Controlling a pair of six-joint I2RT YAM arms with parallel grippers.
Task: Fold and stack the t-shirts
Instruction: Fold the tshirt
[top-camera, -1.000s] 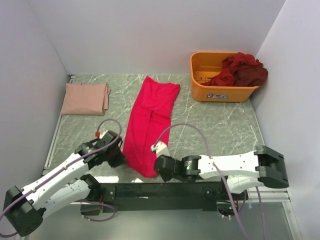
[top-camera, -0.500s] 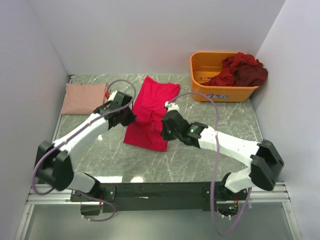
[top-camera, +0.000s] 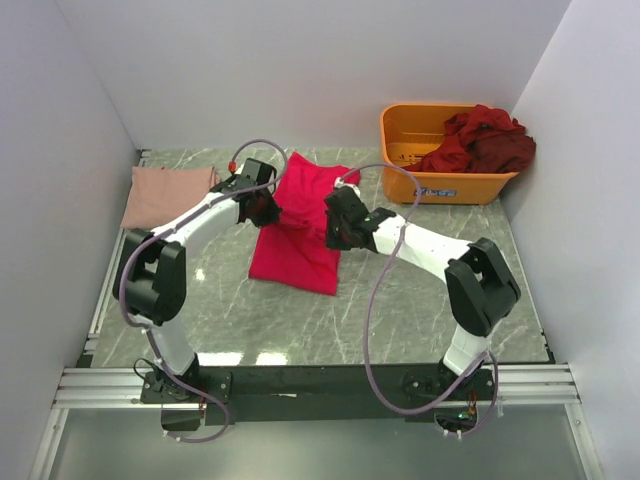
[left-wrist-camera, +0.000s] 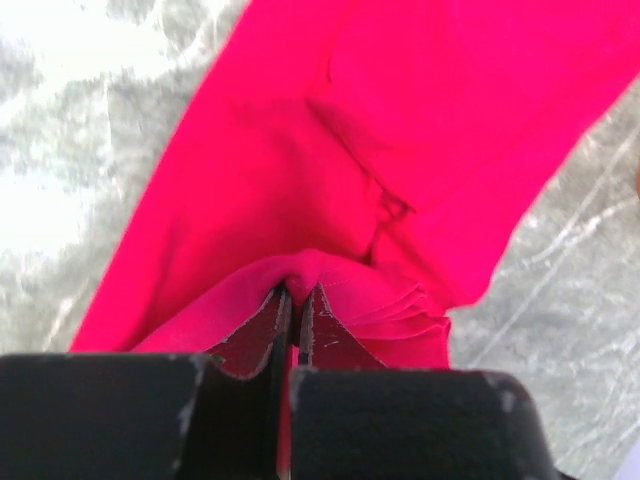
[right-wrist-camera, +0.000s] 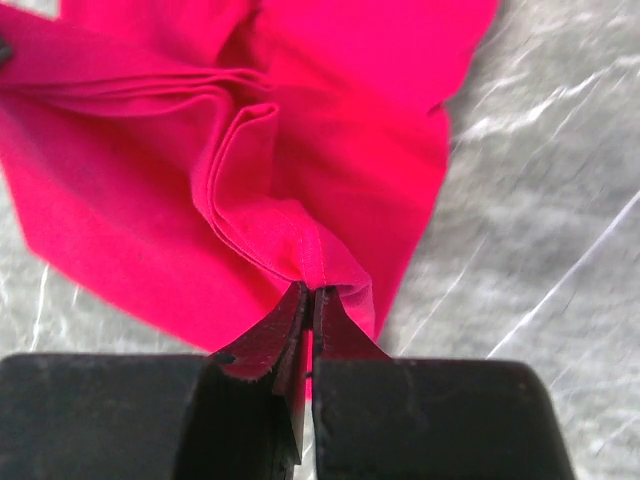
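red t-shirt (top-camera: 295, 255): half-folded, centre | pink t-shirt (top-camera: 160, 200): folded, far-left | maroon t-shirts (top-camera: 490, 140): heaped, far-right

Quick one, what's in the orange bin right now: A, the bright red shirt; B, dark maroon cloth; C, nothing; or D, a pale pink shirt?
B: maroon cloth is heaped in the orange bin, while the pale pink shirt lies folded at the table's left and the red shirt lies mid-table.
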